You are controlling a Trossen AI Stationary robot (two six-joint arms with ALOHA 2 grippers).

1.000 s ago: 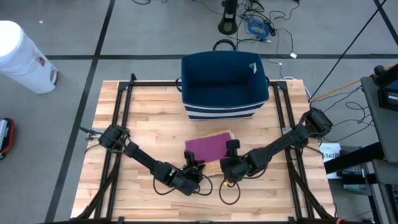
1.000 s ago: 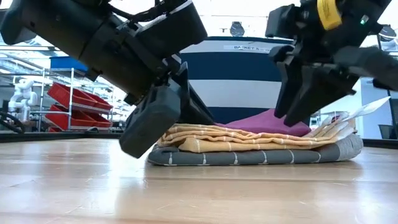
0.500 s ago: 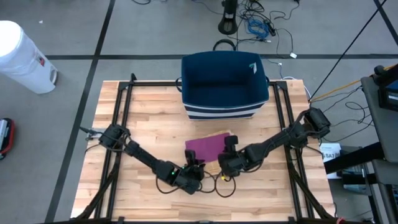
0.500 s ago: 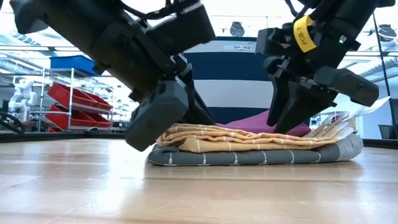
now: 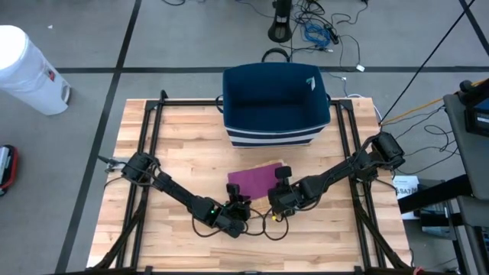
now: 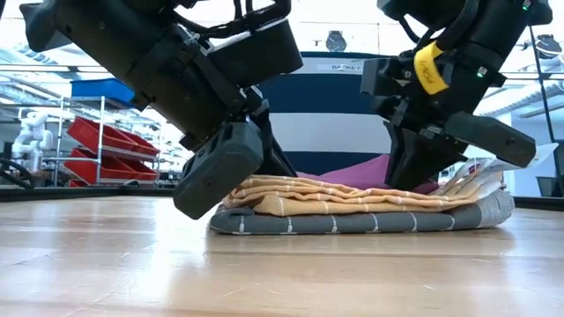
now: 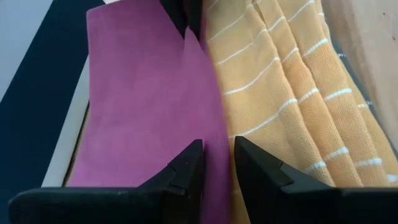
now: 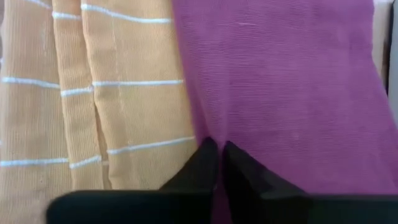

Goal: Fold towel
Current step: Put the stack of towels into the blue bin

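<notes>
A magenta towel [image 5: 252, 180] lies folded on top of a small stack of cloths at the middle of the wooden table [image 5: 183, 153], just in front of a navy basket [image 5: 276, 103]. Under it sits an orange towel with thin white stripes [image 6: 335, 195], and beneath that a grey striped cloth [image 6: 352, 222] resting on the table top.

The right gripper [image 8: 216, 155] is down at the near edge of the magenta towel, close to where it meets the orange towel. Its two dark fingers are pinched almost together on the purple fabric, with a sliver of cloth caught between the tips. In the low view this gripper [image 6: 414, 172] comes down onto the stack from above, a yellow label on its body.

The left gripper [image 7: 217, 155] is at the same near edge, just beside the right one. Its fingers [image 7: 186, 165] stand a little apart, straddling the border of the magenta towel, one tip over purple and the other by the orange stripes; whether they actually grip the cloth cannot be told. In the high view both arms reach inward and meet at the stack's front [image 5: 233, 214].
</notes>
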